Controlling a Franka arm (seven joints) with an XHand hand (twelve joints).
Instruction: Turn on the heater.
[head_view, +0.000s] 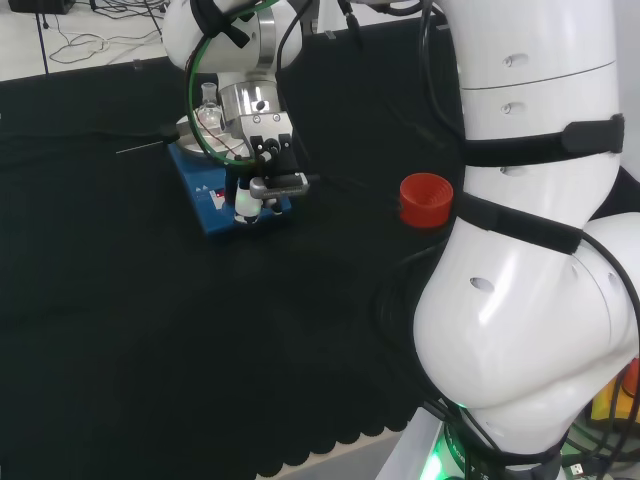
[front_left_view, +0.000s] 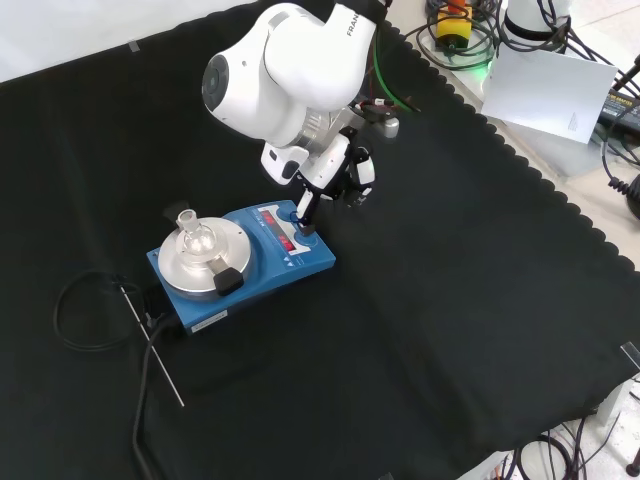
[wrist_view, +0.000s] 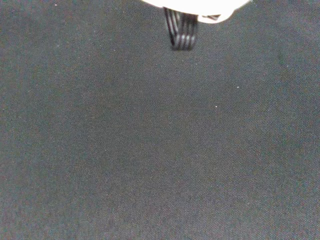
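Heater (front_left_view: 240, 262) is sitting on the black cloth (front_left_view: 450, 300), blue body with a round silver plate, and everything below is placed against it. Hand (front_left_view: 335, 172) is hovering over the heater's control-panel end, the end away from the plate. In the front view one dark finger (front_left_view: 304, 208) is pointing down and its tip is reaching the panel at a blue knob or button; contact looks likely but I can't confirm it. The other fingers are sitting tucked in above it, holding nothing. In the head view the hand (head_view: 265, 165) is covering that same panel end.

A small glass flask (front_left_view: 190, 232) is standing on the heater's plate, and a black clamp piece (front_left_view: 226, 281) is resting at the plate's edge. A black cable (front_left_view: 85, 300) is looping on the cloth beside the heater's plate end, with a thin rod (front_left_view: 150, 345) lying across it. A red ribbed ring (head_view: 426, 199) is lying well apart from the heater, past its panel end in the head view.

Progress, as a judgement: the approach looks done and the finger is lining up on the control. A red strip is showing on the panel, but I can't tell whether that means power is on. Press or turn is looking unfinished; then the hand needs to back off.
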